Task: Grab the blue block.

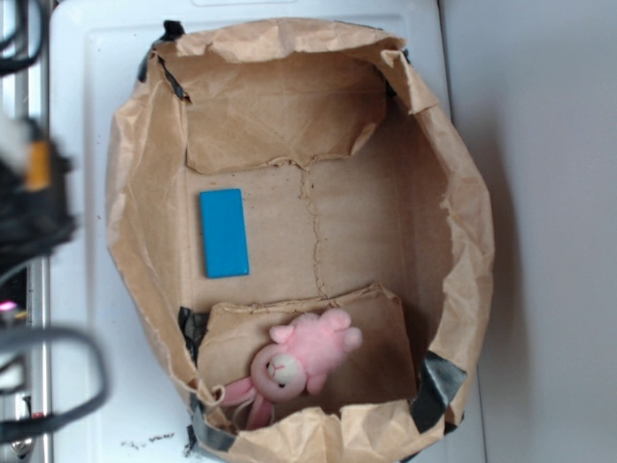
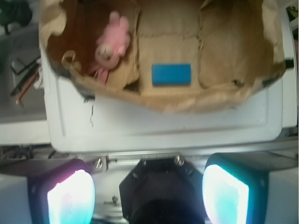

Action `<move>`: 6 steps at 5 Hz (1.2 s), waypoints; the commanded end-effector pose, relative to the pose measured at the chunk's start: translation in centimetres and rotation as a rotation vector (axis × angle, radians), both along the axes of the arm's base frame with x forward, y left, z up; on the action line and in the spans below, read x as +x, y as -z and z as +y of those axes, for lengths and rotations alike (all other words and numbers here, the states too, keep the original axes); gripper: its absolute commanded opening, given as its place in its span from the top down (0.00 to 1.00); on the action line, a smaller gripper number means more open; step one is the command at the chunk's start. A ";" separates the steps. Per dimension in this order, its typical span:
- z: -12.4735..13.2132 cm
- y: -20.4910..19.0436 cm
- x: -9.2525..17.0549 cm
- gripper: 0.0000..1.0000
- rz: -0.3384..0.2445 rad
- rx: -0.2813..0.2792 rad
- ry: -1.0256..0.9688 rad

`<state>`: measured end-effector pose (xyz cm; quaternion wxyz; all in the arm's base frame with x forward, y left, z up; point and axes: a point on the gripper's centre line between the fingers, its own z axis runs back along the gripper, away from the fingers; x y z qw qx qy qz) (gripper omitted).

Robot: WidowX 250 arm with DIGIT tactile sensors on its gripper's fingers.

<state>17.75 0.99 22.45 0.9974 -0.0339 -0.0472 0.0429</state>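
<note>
Two glowing fingers [image 2: 71, 199] of the gripper [image 2: 148, 198] stand spread wide apart with nothing between them, held outside the brown paper-lined box [image 1: 463, 193] over the white surface [image 2: 163, 130]. The blue block [image 1: 224, 232] lies flat on the box floor near one side wall, untouched and well apart from the gripper. The pink plush bunny [image 1: 304, 357] sits on a folded flap, apart from the block.

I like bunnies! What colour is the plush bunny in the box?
Pink. The plush bunny shows best in the exterior view.
</note>
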 end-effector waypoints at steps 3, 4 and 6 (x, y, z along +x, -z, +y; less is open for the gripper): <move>4.3 4.6 10.9 0.00 -0.119 0.143 0.368; 3.5 5.9 10.3 0.00 -0.135 0.214 0.486; 2.1 8.8 9.4 0.00 -0.184 0.291 0.696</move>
